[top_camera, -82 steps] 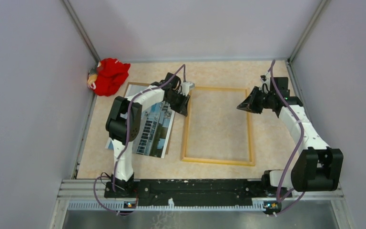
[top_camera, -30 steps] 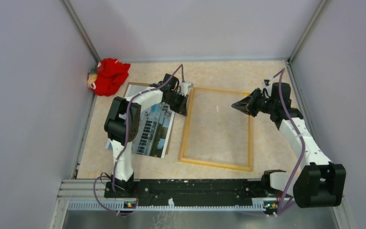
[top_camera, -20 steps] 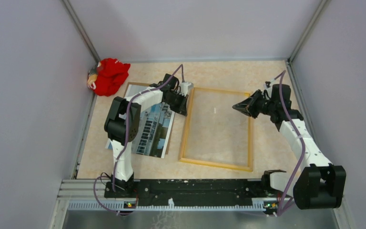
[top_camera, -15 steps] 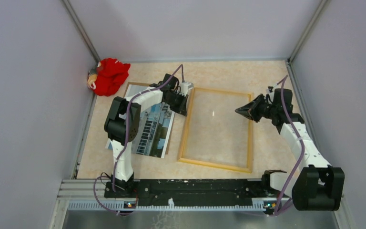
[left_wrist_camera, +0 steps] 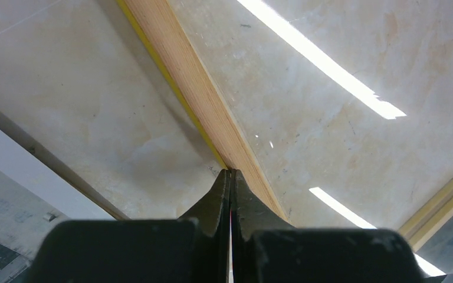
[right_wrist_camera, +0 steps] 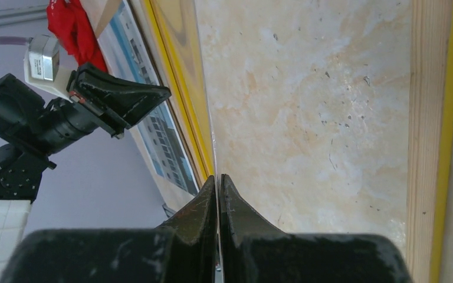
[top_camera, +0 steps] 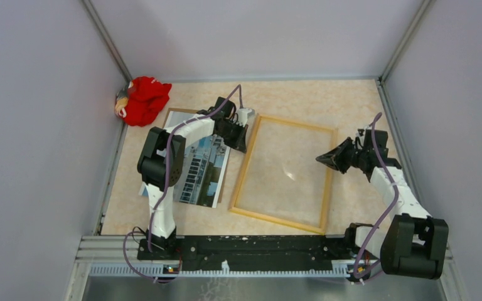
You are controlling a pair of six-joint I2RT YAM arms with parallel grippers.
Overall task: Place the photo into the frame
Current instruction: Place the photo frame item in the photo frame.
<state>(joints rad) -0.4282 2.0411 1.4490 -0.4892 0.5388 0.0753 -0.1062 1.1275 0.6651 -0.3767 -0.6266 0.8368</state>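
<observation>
Beige marbled worktop point(top_camera: 301, 94), grey walls. The frame point(top_camera: 276, 220) sits centre, wood side up, skewed. The photo point(top_camera: 201, 172) lies face up at its 9 o'clock. Left fingers point(left_wrist_camera: 230, 172) are pressed together at the frame's 11 o'clock rail, right fingers point(right_wrist_camera: 217, 177) pressed together at 3 o'clock.

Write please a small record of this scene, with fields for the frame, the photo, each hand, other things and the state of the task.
frame: wood-coloured side up, askew between the two hands, no photo in it
photo: picture side up, left of the frame, outside it
left hand: fingers shut, tips at the frame's left rail near its far corner
right hand: fingers shut, tips by the frame's right rail
other: red cloth in the far left corner
task: not yet done
</observation>
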